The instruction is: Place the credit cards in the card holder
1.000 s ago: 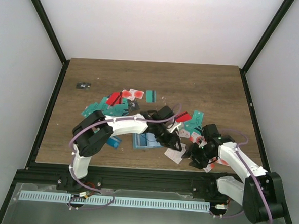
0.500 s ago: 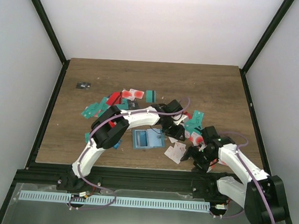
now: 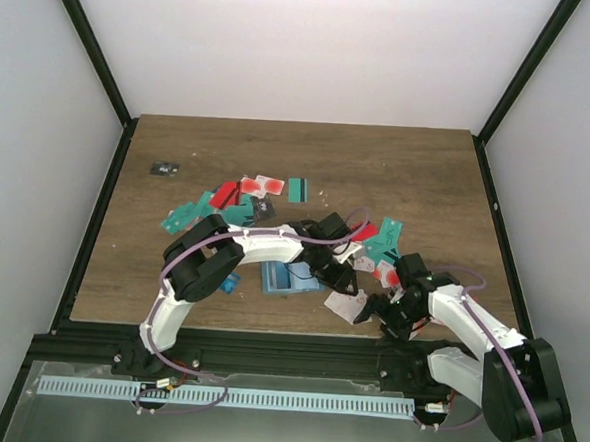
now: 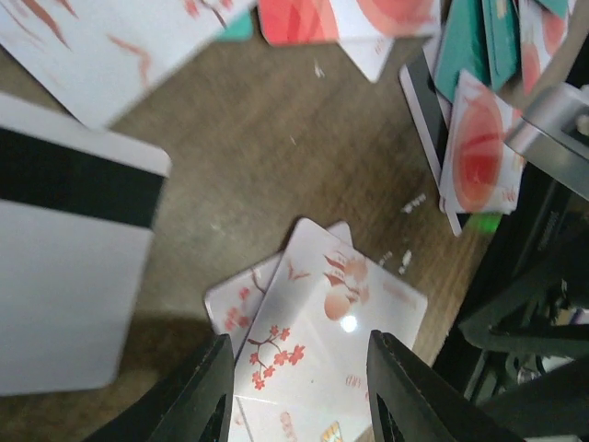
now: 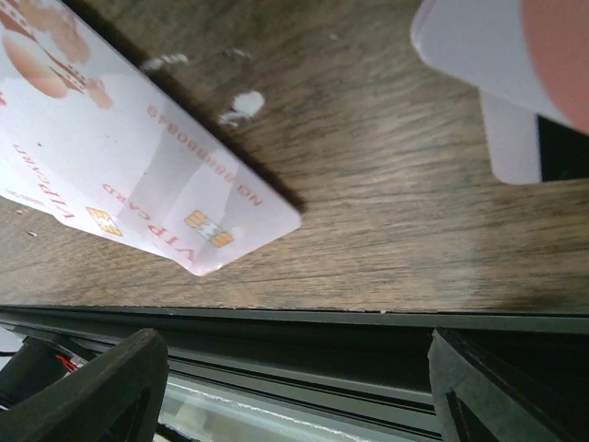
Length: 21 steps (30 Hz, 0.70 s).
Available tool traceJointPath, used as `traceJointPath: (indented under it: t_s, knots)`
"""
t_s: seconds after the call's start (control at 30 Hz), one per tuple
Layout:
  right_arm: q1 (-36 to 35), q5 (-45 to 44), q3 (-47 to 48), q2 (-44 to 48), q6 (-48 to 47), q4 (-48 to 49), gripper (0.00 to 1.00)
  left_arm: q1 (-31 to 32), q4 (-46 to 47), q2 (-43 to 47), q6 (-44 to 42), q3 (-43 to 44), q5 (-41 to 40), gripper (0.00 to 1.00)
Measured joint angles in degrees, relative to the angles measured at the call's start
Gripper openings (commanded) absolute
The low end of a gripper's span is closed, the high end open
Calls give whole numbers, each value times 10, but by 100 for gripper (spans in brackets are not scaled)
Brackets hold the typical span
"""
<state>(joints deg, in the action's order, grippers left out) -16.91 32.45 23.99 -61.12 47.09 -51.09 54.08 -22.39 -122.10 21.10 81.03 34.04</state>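
The teal-blue card holder (image 3: 283, 278) lies open near the table's front, its right part hidden under my left arm. My left gripper (image 3: 338, 276) is open and empty just right of it. In the left wrist view the gripper (image 4: 299, 348) hovers low over two overlapping white cards with red blossoms (image 4: 324, 324). The same white cards (image 3: 347, 304) lie near the front edge. My right gripper (image 3: 383, 315) is open and empty just right of them. In the right wrist view the gripper (image 5: 294, 354) hangs over the table's front edge, next to a white VIP card (image 5: 120, 170).
Several teal, red and white cards (image 3: 238, 200) lie scattered across the middle, more (image 3: 384, 239) by the right arm. A white card with a black stripe (image 4: 64, 267) lies left of the left gripper. A small black item (image 3: 164, 168) sits far left. A black rail (image 5: 368, 345) borders the front edge.
My left gripper swung back and to the right over the cards, then came forward again beside the card holder. My right gripper shifted slightly toward the front edge.
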Motion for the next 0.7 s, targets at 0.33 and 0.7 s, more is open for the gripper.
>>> traceJointPath:
  t_s: [0.33,0.7]
  knots:
    - [-2,14,-33,10,22,42,75,18,51,19,26,-47,18,43]
    - [-4,-7,-74,86,108,80,66,26,31,-17,9,6,42,42]
